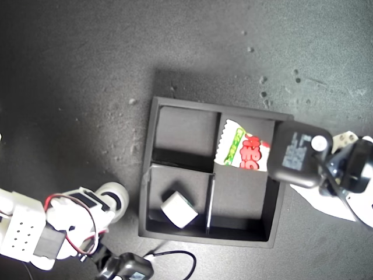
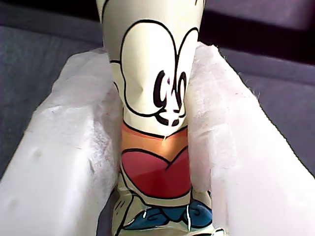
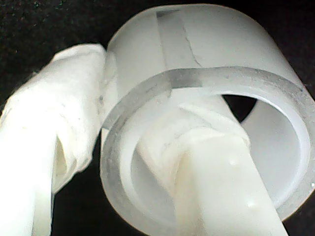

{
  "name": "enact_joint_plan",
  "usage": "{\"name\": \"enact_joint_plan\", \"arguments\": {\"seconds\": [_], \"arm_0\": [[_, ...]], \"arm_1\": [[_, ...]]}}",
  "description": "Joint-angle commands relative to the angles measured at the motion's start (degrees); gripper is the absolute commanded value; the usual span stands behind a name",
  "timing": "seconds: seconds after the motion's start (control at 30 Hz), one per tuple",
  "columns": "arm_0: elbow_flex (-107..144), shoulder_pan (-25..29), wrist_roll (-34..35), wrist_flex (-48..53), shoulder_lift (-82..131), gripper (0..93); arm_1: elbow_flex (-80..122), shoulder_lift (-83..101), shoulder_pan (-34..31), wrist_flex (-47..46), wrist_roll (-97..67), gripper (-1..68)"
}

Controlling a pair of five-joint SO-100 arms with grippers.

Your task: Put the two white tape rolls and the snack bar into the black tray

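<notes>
My first gripper (image 2: 157,162), its padded white jaws clamped on the long green, white and red printed snack bar (image 1: 242,149), reaches in over the square black divided tray (image 1: 152,169) from the exterior view's right; the packet lies across the tall compartment by that rim, best lowered flat before release. At the exterior view's lower left, outside the tray, my second gripper (image 3: 147,142) pinches the wall of one translucent white tape roll (image 3: 206,113), one jaw through its hole; another white tape roll (image 1: 179,209) sits in a small compartment.

1. The table (image 1: 87,70) has a dark grey surface with small pale specks.
2. The black tray (image 1: 147,198) lies flat on it, away from any visible table edge.
</notes>
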Motion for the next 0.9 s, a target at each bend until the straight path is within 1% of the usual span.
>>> {"name": "enact_joint_plan", "arguments": {"seconds": [0.0, 0.1, 0.17, 0.3, 0.33, 0.43, 0.5, 0.57, 0.67, 0.73, 0.87], "arm_0": [[-2.6, 1.0, 1.4, 6.7, 3.2, 0.1], [-3.3, 1.2, 3.5, 11.2, 7.7, 0.1], [-2.7, 1.1, 4.8, 13.7, 12.1, 0.1], [-2.8, -2.2, 9.3, 19.5, 22.6, 0.1], [-3.1, -3.5, 10.8, 20.7, 24.7, 0.1], [-3.8, -8.3, 16.3, 22.3, 29.4, 0.1], [-4.8, -11.9, 20.3, 22.3, 31.1, 0.1], [-6.4, -15.7, 23.6, 22.3, 31.6, 0.1], [-10.9, -20.6, 28.0, 22.2, 29.0, 0.1], [-15.7, -22.2, 30.1, 22.3, 25.3, 0.1], [-26.8, -23.6, 33.0, 23.9, 15.2, 0.1]], "arm_1": [[0.3, 0.6, -1.1, 1.3, 4.7, -0.4], [-1.8, 0.5, -1.5, 4.4, 3.0, -0.4], [-3.7, 0.4, -1.2, 6.0, -5.0, -0.5], [-6.4, 0.4, 0.3, 2.5, -33.7, -0.6], [-6.9, 0.4, 0.4, 1.1, -42.5, -0.6], [-9.6, 0.4, -0.3, 1.0, -63.8, -0.6], [-10.5, 0.4, -0.6, 2.5, -73.9, -0.6], [-9.9, 0.4, -0.5, 3.5, -79.7, -0.6], [-7.0, 0.3, -0.8, 0.5, -86.4, -0.6], [-4.0, 0.2, -0.9, -2.4, -88.6, -0.6], [2.2, 0.2, -1.6, -9.5, -92.1, -0.6]]}}
